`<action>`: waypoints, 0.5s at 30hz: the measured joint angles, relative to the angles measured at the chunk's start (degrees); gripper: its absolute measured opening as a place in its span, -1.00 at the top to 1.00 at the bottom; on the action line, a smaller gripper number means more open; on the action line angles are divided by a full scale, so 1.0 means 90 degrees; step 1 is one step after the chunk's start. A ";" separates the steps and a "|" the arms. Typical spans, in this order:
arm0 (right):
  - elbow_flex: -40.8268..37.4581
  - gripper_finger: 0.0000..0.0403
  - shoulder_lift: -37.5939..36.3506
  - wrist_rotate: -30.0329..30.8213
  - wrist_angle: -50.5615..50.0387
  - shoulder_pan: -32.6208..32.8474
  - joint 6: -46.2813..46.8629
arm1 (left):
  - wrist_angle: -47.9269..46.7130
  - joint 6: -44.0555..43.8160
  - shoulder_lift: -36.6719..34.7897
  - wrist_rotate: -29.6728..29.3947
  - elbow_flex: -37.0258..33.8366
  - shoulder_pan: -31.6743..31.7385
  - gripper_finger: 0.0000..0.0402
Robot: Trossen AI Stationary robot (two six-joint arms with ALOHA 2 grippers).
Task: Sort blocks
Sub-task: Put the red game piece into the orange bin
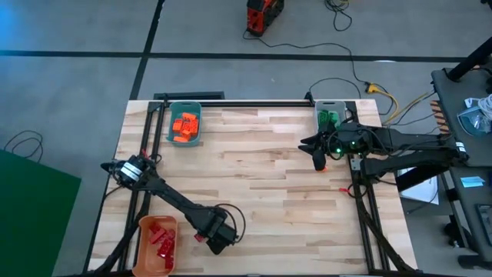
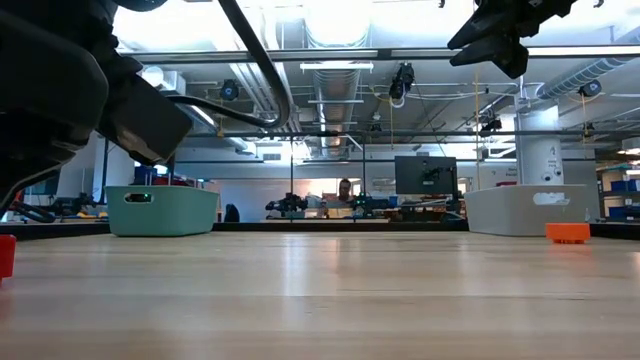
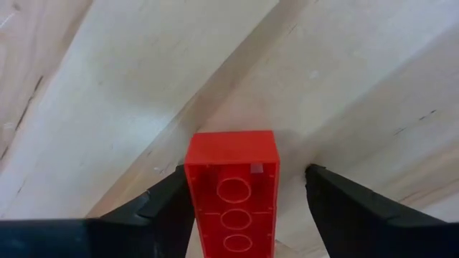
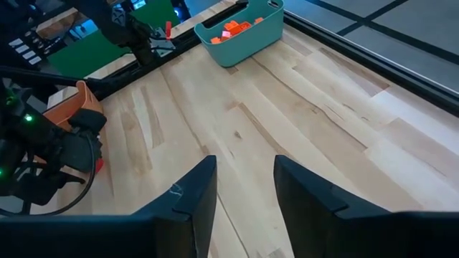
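left gripper (image 3: pixel 247 197) slack-jawed around a red block (image 3: pixel 232 193) beside the orange bin (image 1: pixel 157 242); right gripper (image 4: pixel 244 183) parted, empty

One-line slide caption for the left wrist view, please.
Left hand, open, straddles a red block lying underside-up on the wooden table; one finger touches it, the other stands clear.

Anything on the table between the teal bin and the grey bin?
Nothing: in the high view only bare wood lies between the teal bin, which holds orange blocks, and the grey bin.
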 joint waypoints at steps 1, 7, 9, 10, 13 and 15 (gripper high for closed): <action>0.0000 0.35 -0.0002 0.0000 0.0000 0.0000 0.0004 | 0.0000 0.0004 0.0002 -0.0005 0.0005 0.0000 -0.14; 0.0000 0.37 0.0000 -0.0002 -0.0001 0.0000 0.0006 | 0.0005 0.0007 0.0002 -0.0031 0.0007 0.0000 0.03; 0.0000 0.39 -0.0001 -0.0002 -0.0002 -0.0002 0.0006 | 0.0002 0.0008 0.0002 -0.0049 0.0007 0.0000 0.10; 0.0000 0.40 -0.0002 -0.0002 -0.0002 -0.0001 0.0006 | 0.0002 0.0010 0.0002 -0.0051 0.0009 0.0000 0.13; 0.0000 0.42 -0.0002 -0.0002 -0.0001 -0.0001 0.0006 | -0.0003 0.0012 -0.0002 -0.0069 0.0009 0.0000 0.22; 0.0000 0.44 0.0000 -0.0002 -0.0001 -0.0002 0.0006 | -0.0006 0.0012 -0.0016 -0.0078 0.0008 0.0000 0.24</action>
